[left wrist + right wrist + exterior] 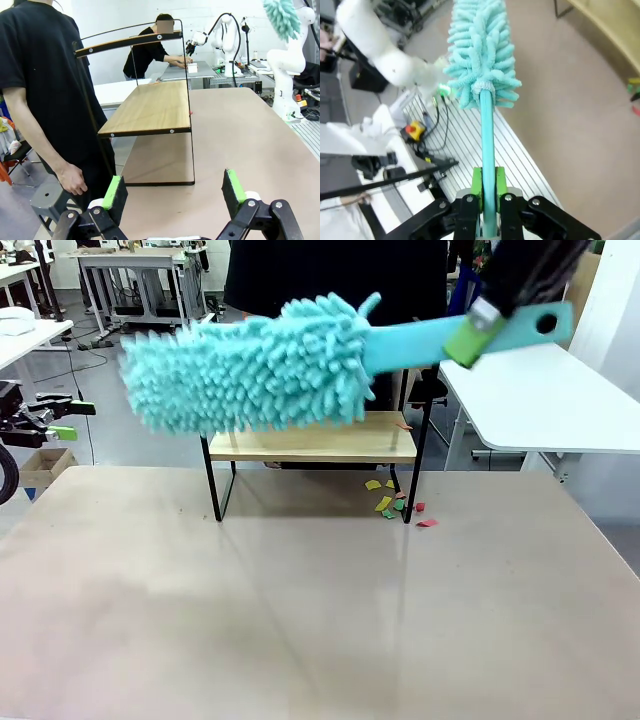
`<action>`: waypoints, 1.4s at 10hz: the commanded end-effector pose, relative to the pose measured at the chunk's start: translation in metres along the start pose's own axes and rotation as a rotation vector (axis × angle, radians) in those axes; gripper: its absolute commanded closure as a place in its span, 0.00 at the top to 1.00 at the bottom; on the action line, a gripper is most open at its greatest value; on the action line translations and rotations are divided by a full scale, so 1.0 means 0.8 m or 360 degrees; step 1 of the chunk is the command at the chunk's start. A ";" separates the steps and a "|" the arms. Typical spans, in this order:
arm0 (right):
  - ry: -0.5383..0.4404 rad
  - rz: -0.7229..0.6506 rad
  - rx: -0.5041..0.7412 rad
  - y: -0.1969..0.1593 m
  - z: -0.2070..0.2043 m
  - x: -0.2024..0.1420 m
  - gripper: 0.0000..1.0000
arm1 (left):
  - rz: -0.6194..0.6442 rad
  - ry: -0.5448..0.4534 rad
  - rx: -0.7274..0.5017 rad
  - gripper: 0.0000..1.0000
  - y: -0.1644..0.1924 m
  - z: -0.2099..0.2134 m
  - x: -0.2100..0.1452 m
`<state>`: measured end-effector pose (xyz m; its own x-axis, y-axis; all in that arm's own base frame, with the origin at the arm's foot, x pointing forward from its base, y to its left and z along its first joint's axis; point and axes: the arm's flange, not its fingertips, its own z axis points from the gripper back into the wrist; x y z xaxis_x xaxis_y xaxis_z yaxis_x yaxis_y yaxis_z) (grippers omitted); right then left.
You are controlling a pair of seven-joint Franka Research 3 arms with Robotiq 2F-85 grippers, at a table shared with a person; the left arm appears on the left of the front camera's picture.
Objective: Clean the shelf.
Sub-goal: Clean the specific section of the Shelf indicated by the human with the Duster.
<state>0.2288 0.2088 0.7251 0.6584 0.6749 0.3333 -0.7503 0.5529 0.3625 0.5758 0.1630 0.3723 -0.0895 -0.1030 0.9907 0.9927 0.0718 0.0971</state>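
Right end effector (489,200): jaws clamped flat on the turquoise handle of a duster (250,365), green pads pressed to either side of it. In the front view this end effector (478,328) sits at upper right, gripping the handle near its holed end; the fluffy chenille head extends to the left, raised in the air just in front of the upper part of the shelf (312,445) (contact cannot be told).

Left end effector (175,192): jaws spread wide, nothing between the green pads; held low at the left edge of the counter (300,600), well apart from the shelf.

Shelf: two light wooden boards in a thin black frame, standing upright at the far middle of the counter.

Paper scraps (395,505): yellow, green and red bits, lying on the counter beside the shelf's right leg.

Person (45,90): black top, standing just behind the shelf, one hand (72,180) hanging down.
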 end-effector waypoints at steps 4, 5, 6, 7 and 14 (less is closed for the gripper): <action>0.0493 0.0114 -0.0247 -0.035 -0.019 -0.069 0.14 | -0.0016 0.0010 -0.0013 1.00 -0.003 0.000 0.003; 0.0549 0.0147 -0.0242 -0.051 -0.024 -0.083 0.14 | -0.0016 0.0010 -0.0013 1.00 -0.003 0.000 0.003; 0.0616 0.0135 -0.0257 -0.068 -0.029 -0.096 0.14 | -0.0016 0.0010 -0.0013 1.00 -0.003 0.000 0.003; 0.0733 0.0128 -0.0249 -0.089 -0.036 -0.113 0.14 | -0.0016 0.0010 -0.0013 1.00 -0.003 0.000 0.003; 0.0804 0.0100 -0.0168 -0.126 -0.055 -0.137 0.14 | -0.0016 0.0010 -0.0013 1.00 -0.003 0.000 0.003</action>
<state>0.2288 0.0970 0.6072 0.5140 0.8494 -0.1200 -0.8083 0.5264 0.2638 0.5758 0.1630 0.3723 -0.0896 -0.1030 0.9906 0.9927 0.0718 0.0972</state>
